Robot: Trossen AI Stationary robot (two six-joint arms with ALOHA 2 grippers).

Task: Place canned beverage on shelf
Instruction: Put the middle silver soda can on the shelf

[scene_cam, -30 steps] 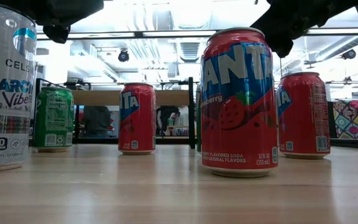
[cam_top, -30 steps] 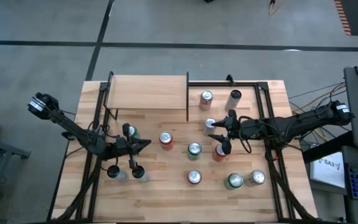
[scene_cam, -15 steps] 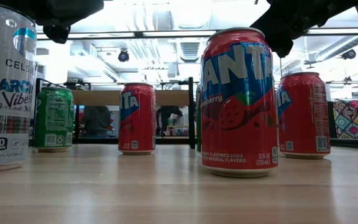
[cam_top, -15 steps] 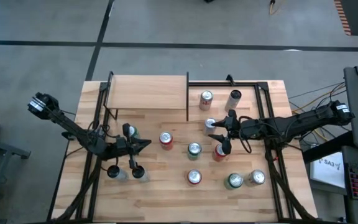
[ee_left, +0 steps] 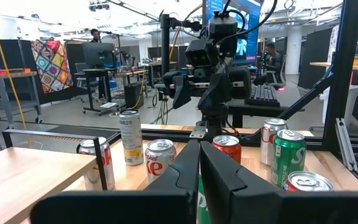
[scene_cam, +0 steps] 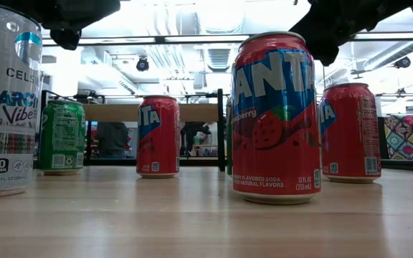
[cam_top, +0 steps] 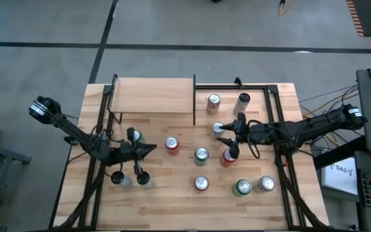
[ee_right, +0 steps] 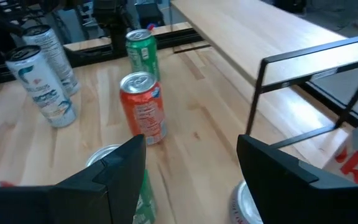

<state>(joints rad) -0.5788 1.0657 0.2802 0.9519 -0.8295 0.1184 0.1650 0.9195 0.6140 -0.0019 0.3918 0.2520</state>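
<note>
Many cans stand on the big table, waiting to go up. The shelf, upper left of the high view, has nothing on it. The right gripper hangs in the middle with fingers spread wide, over a red can. The left gripper waits at the left, fingers pressed together, holding nothing.

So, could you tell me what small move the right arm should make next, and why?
Probably lower the right gripper and ease it forward around the red can. Its fingers are spread wide and hold nothing, that can stands just ahead of them, slightly off-centre in the right wrist view, and the shelf bears no can. The left gripper waits shut on the table's left.
</note>
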